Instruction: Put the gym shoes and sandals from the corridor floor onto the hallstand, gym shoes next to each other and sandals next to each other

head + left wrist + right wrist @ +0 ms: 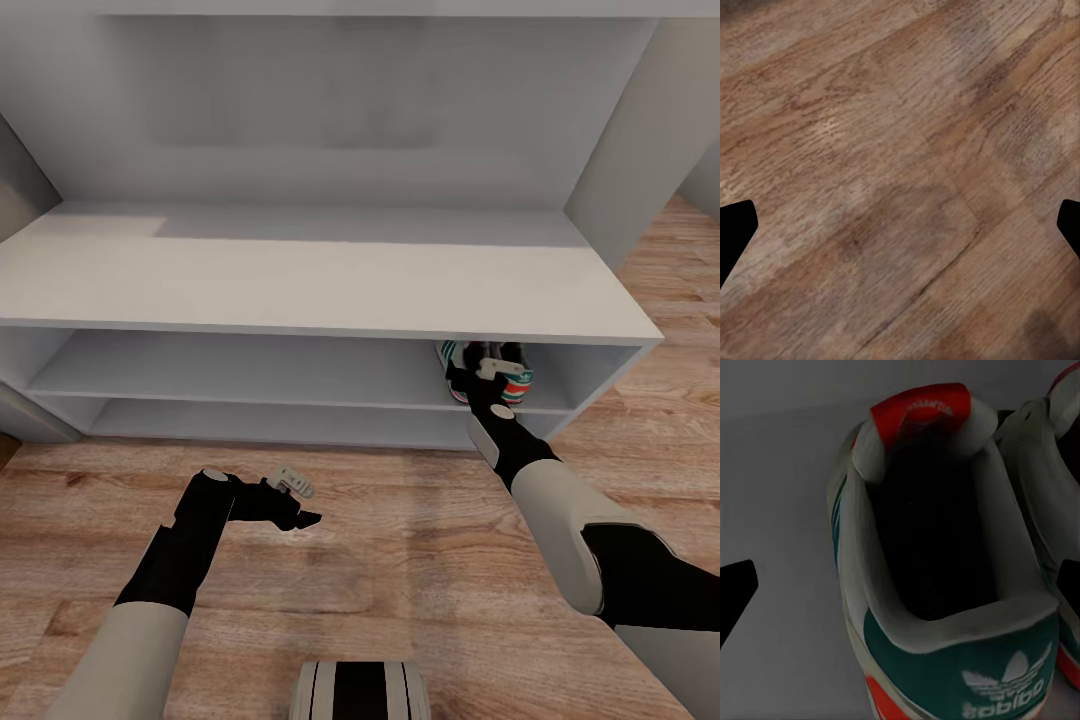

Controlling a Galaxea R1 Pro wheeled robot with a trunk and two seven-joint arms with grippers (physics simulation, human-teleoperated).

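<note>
- Right pincer, jaws wide, reaches into the hallstand's upper shelf, just behind the near gym shoe.
- Second gym shoe sits touching beside it.
- Left pincer hangs wide over the corridor floor.

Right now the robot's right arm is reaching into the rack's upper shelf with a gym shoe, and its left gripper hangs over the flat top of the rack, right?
Not quite. The left gripper hangs over the wood floor, not the rack's top, as the head view shows. The right gripper is indeed at the gym shoe on the rack's upper shelf.
</note>
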